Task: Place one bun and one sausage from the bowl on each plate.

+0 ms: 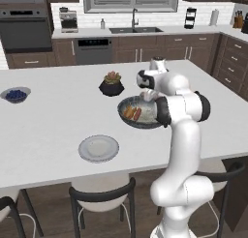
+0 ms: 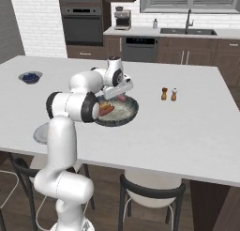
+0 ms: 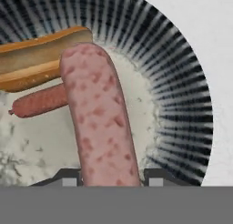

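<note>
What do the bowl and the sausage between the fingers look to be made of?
The bowl looks like glazed ceramic: dark radial stripes on the wall and a mottled pale speckled floor, though the render leaves it open. The sausage sitting between the gripper fingertips looks like soft cured meat: matte pink skin flecked with darker red, rounded end.

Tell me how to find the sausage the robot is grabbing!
Look at the big white kitchen island, then the dark bowl near the robot arm. The sausage stands between the gripper fingers, above the bowl. It is paler and looks fatter than the other sausage lying beside the bun.
</note>
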Available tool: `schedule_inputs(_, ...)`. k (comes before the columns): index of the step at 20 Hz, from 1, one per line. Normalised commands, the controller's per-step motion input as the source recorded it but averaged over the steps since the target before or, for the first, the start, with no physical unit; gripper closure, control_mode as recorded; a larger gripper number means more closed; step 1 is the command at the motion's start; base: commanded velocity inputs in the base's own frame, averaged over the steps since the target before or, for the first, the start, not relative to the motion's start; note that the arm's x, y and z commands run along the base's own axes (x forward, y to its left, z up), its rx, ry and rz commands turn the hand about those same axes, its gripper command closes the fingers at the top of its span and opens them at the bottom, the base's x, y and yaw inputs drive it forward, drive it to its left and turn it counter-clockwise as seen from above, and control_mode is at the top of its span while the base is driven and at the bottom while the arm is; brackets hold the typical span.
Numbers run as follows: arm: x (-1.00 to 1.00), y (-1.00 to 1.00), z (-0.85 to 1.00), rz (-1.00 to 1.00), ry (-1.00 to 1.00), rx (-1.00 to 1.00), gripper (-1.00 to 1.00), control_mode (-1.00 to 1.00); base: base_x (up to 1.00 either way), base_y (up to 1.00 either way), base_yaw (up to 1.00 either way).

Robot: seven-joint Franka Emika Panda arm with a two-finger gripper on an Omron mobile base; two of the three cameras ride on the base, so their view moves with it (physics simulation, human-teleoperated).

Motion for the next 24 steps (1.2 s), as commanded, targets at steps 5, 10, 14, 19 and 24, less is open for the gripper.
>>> schedule_inputs(5,-1.00,0.12,0.73,-0.05,0.00,0.13,1.00,-1.00,0.00,0.00,0.00)
schedule_inputs(10,-0.97,0.24,0.52,-0.03,0.05,0.10,1.00,-1.00,0.00,0.00,0.00)
schedule_inputs(14,-0.75,0.24,-0.11,0.00,0.04,0.01,1.00,-1.00,0.00,0.00,0.00)
schedule_inputs(19,-0.26,0.18,-0.05,0.00,0.00,0.00,1.00,1.00,-0.52,0.45,0.01)
schedule_inputs(24,0.00,0.00,0.00,0.00,0.00,0.00,1.00,1.00,-0.59,1.00,0.00)
